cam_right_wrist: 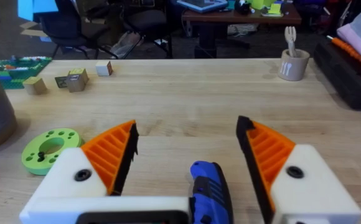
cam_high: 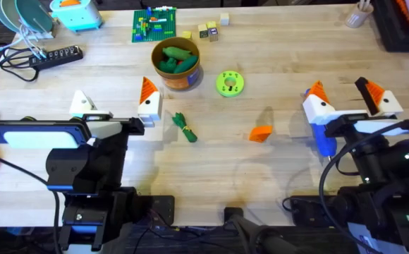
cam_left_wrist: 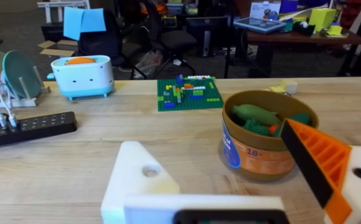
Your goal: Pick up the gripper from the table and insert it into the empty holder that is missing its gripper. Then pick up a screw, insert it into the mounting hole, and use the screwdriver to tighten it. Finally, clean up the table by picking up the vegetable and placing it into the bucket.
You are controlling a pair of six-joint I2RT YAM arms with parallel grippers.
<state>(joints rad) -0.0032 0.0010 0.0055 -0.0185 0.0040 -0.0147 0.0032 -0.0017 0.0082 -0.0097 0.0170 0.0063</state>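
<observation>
The loose orange gripper lies on the table right of centre. My left gripper is open wide. One finger is the plain white holder with a mounting hole; the other carries an orange tip. The dark green vegetable lies just right of it. The bucket holds green toy vegetables. My right gripper is open, and the blue screwdriver lies between its finger bases. The screw is too small to tell.
A lime-green disc sits right of the bucket. At the back are a green brick plate, small wooden blocks, a teal box and a power strip. A cup and a dark case stand far right.
</observation>
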